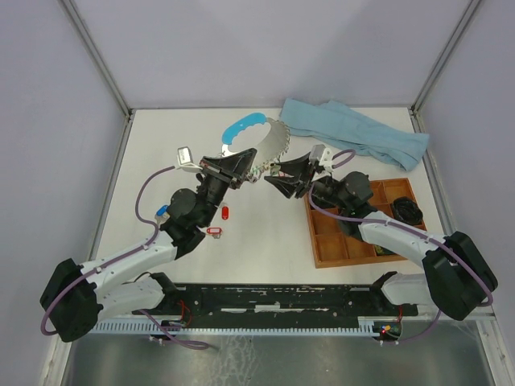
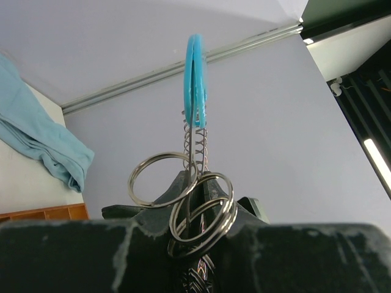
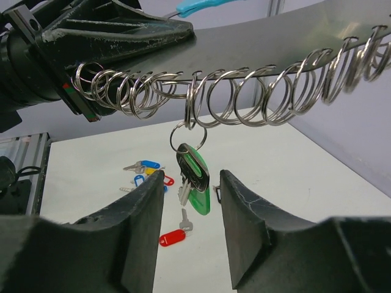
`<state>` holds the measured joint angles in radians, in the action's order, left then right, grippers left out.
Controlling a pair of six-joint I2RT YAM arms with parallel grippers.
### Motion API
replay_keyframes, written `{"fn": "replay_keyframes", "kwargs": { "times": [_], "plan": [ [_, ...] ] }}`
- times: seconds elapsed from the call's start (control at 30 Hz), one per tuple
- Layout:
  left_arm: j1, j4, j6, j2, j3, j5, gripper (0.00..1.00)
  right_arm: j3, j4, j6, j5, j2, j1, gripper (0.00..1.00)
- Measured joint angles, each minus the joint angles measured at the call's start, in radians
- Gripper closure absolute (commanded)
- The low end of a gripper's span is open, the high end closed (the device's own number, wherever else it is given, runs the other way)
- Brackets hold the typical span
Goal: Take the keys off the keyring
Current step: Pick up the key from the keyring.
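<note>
White table (image 1: 265, 233) under keyring (image 1: 245, 126), lilac walls (image 1: 241, 48)

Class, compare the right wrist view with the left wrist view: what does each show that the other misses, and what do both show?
Only the right wrist view: a green-tagged key hanging from the keyring between the fingers of the open right end effector, plus loose keys on the table. Only the left wrist view: the blue cloth and a wooden tray corner. Both: the keyring's row of split rings and its light-blue arc.
</note>
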<state>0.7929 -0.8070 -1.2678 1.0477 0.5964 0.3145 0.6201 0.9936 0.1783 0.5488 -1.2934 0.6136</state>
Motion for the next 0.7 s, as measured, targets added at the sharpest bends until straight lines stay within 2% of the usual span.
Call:
{"fn": "replay_keyframes", "kwargs": {
  "times": [0.2,0.7],
  "plan": [
    [0.002,-0.004,-0.004,0.002,0.0,0.002,0.97,0.0,0.0,0.023,0.023,0.0,0.0,0.66],
    [0.002,-0.012,-0.019,0.002,0.0,0.008,0.97,0.0,0.008,0.088,0.041,0.016,-0.008,0.61]
  ]
}}
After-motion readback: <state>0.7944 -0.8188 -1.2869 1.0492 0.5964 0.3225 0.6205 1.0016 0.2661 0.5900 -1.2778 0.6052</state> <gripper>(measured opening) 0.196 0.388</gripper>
